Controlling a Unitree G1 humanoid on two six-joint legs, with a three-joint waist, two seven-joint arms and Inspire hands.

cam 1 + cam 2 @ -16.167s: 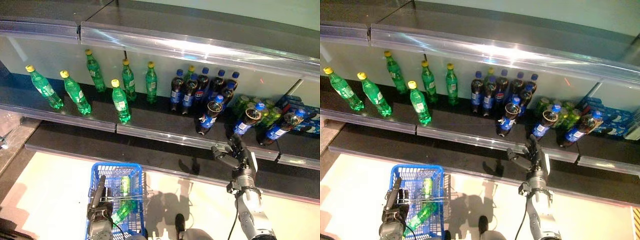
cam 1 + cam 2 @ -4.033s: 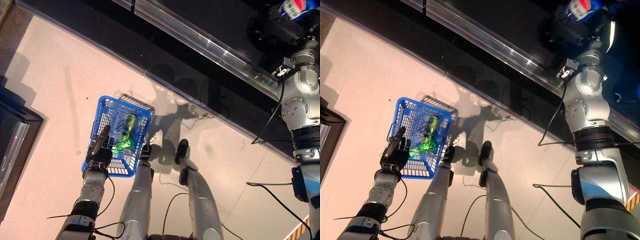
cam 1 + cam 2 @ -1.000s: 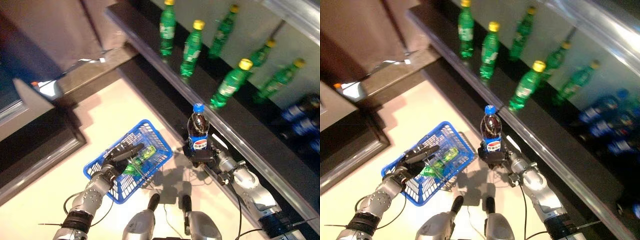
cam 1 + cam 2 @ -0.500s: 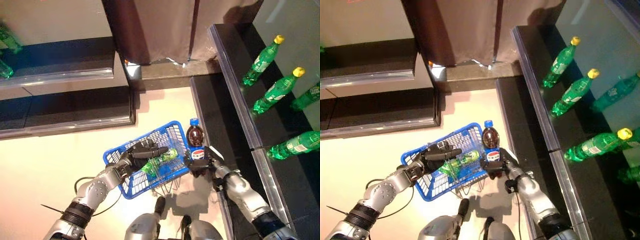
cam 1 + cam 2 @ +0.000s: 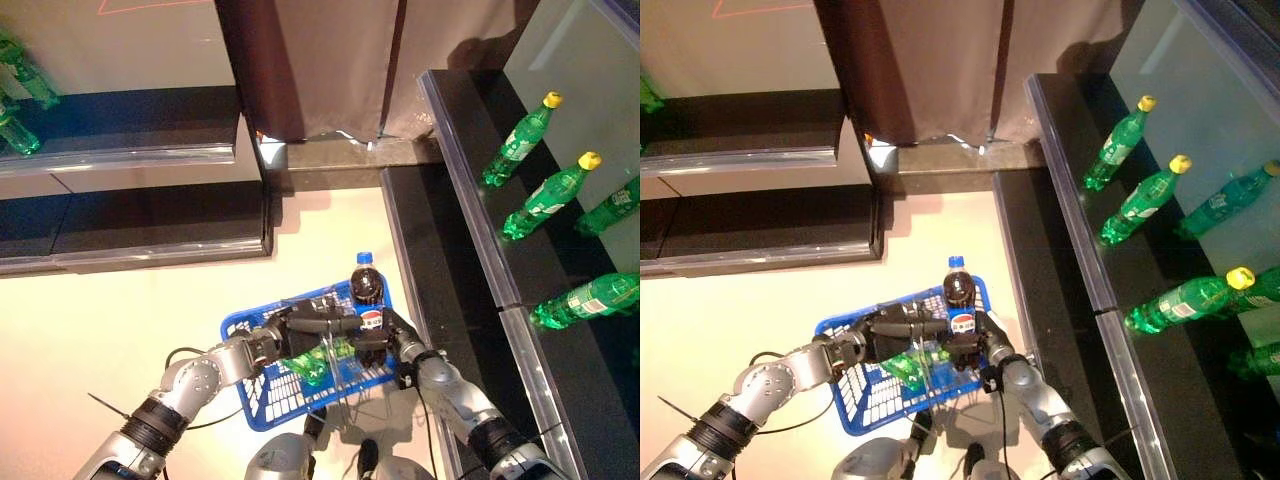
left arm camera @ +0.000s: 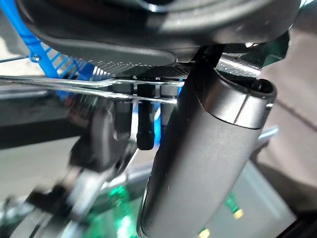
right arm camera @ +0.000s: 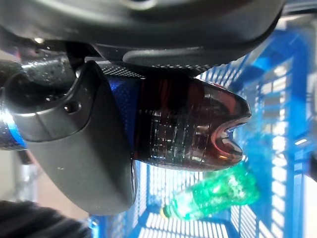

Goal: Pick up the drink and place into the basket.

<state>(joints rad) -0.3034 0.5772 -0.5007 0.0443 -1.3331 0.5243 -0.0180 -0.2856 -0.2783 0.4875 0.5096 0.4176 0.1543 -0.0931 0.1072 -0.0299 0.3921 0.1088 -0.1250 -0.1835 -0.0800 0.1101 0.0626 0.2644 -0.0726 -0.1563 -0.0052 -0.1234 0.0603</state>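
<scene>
The right hand is wrapped around the lower body of a dark cola bottle with a blue cap and blue label. The bottle is held tilted well over, its cap end pointing away from the robot, directly over the far right corner of the blue wire-mesh basket. The basket's metal handle is gripped by the left hand. A green plastic bottle is seen lying inside the basket, so a straight lowering is judged sufficient.

1. One dark cola bottle with a blue cap.
2. One blue basket.
3. Four green bottles along the right shelf; a fifth and a sixth show only in the right eye view.
4. Two green bottles at the far-left shelf edge.
5. At least one green bottle in the basket.
</scene>
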